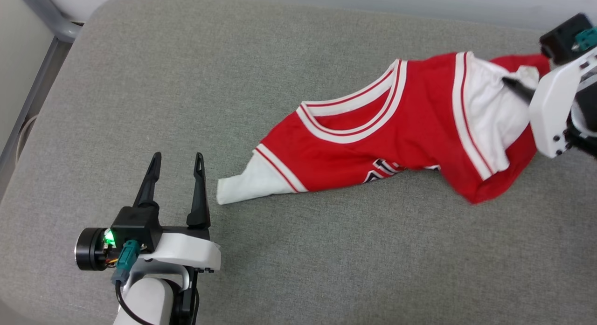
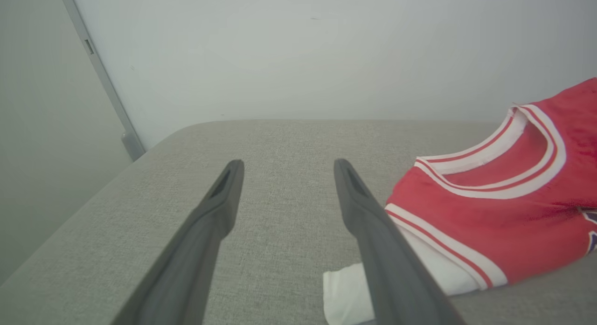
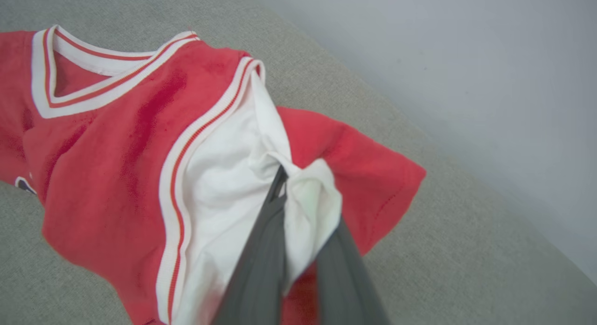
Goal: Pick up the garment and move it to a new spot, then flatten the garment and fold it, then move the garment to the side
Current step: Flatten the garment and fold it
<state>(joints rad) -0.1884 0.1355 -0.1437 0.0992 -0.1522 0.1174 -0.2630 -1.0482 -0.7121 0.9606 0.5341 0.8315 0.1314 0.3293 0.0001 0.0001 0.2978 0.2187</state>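
1. The garment (image 1: 419, 129), a red jersey, lies crumpled on the right half of the grey cushion (image 1: 210, 73), with one white sleeve (image 1: 489, 115) toward the cushion's right edge.
2. Right gripper (image 3: 282, 176): fingers pinched together on a bunch of that sleeve's fabric.
3. Left gripper (image 1: 177, 155): fingers spread wide and empty, over the cushion's front-left area.
4. Handling: probably light, limp and quick to bunch. A single pinch would trail the rest, so shoulder seams or hem corners look like better holds.

Soft cloth garment (image 1: 410, 129), perhaps cotton; rough-woven cushion (image 1: 233, 82)
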